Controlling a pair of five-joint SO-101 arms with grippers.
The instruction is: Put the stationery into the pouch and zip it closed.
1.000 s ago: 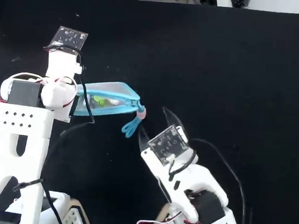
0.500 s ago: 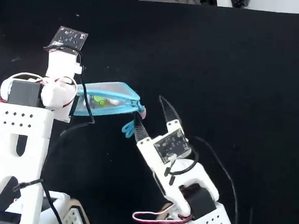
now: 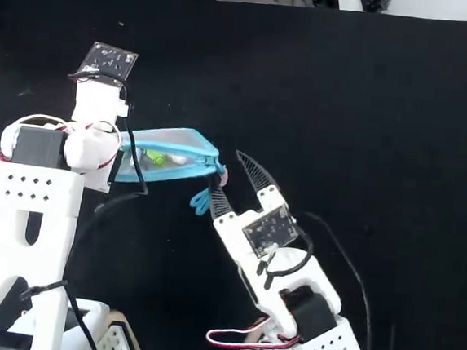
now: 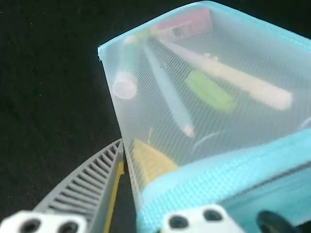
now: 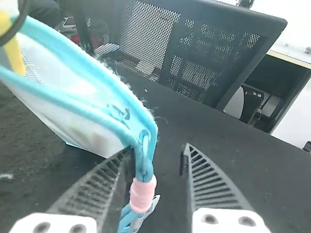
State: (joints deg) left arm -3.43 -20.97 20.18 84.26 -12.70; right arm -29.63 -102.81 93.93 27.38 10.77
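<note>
**A:** What is happening at the left of the counter (image 3: 387, 106)?

**B:** The left gripper (image 3: 121, 165) is pinching the left end of the pouch (image 3: 170, 146). One ribbed finger (image 4: 92, 189) is lying flat against the mesh wall.

**A:** And the stationery (image 4: 170, 99)?

**B:** It is sitting inside the pouch already, with pens and a green piece showing through the mesh.

**A:** How is the pouch likely to be handling?

**B:** Probably as light, soft and floppy. Held by one end, it is likely to be sagging and twisting when the zip is tugged. So the left grip is doing the job of an anchor.

**A:** Where is the place to be taking hold?

**B:** On the pull (image 5: 142, 191), which is hanging from the pouch's right corner. It is a thin blue cord with a pink bead (image 3: 223, 174). The cord looks slippery, so pinching just by the bead seems the surer hold.

**A:** What is the right gripper (image 3: 225, 173) doing?

**B:** Its fingers (image 5: 209, 187) are standing spread on either side of the pull and are not pinching anything. The cord is lying close against one finger.
</note>
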